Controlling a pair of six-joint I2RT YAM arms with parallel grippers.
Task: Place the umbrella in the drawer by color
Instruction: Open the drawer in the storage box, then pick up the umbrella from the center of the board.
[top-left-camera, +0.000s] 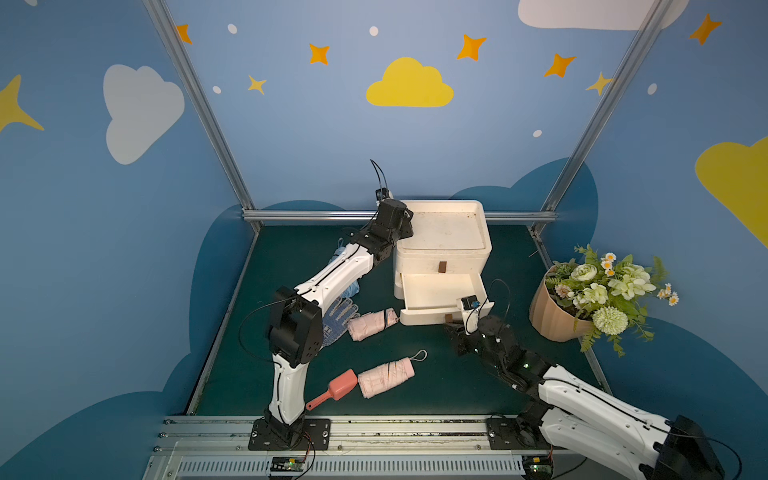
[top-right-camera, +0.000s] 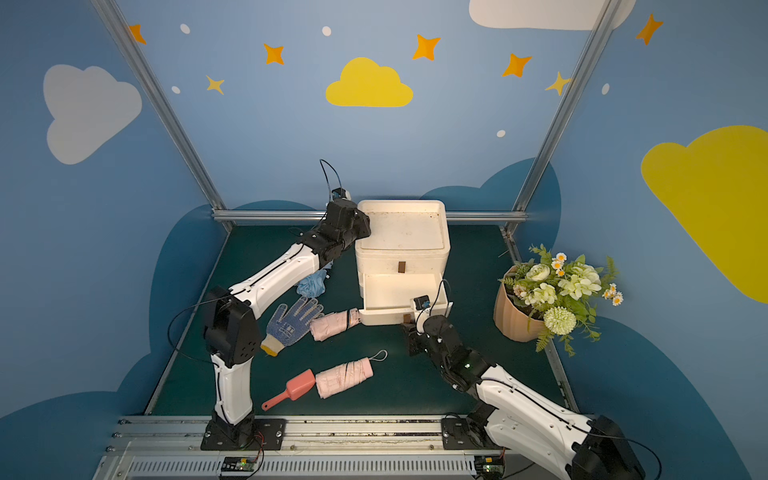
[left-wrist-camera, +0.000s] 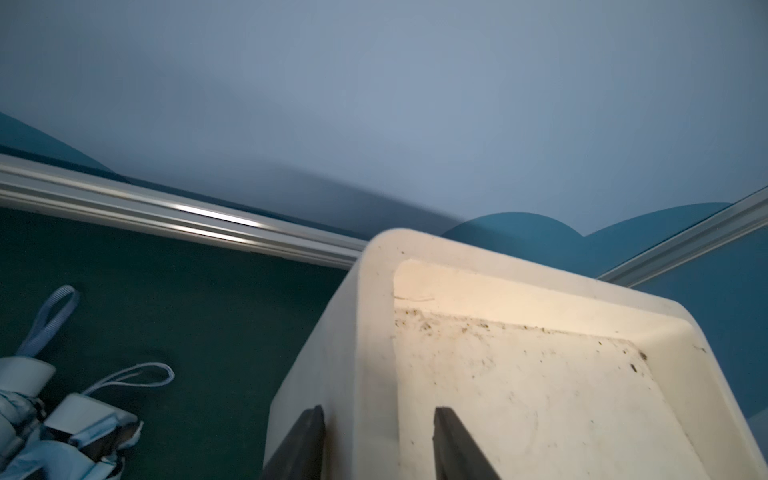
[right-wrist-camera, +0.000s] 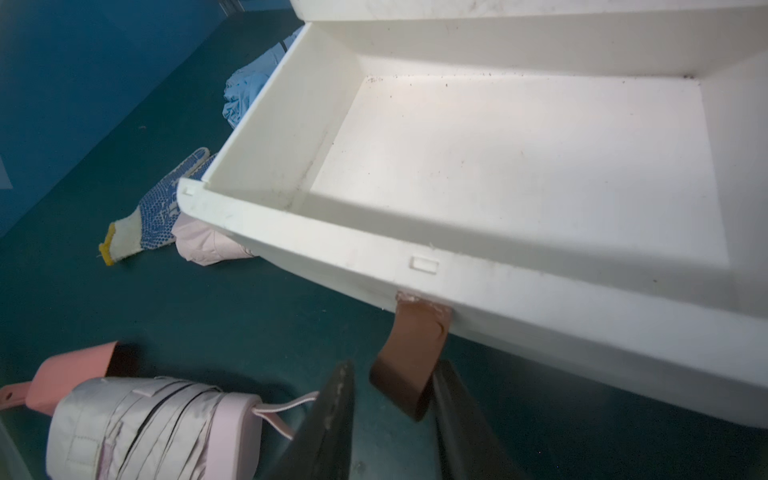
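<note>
The right pincer (right-wrist-camera: 395, 368) stood open around the brown strap handle (right-wrist-camera: 415, 332) of the pulled-out white plastic lower drawer (right-wrist-camera: 498, 270). The left pincer (left-wrist-camera: 378, 411), also open, straddled the top rim of the white cabinet (left-wrist-camera: 374, 311). One folded pink umbrella (right-wrist-camera: 145, 428) lay on the green tabletop (right-wrist-camera: 208, 311) just beside the right pincer. A second pink umbrella (right-wrist-camera: 208, 245) lay at the drawer's left front corner.

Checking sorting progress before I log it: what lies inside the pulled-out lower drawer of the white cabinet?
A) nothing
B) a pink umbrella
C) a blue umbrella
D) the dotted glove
A: in the right wrist view the lower drawer shows only its bare white floor, with nothing lying in it.
</note>
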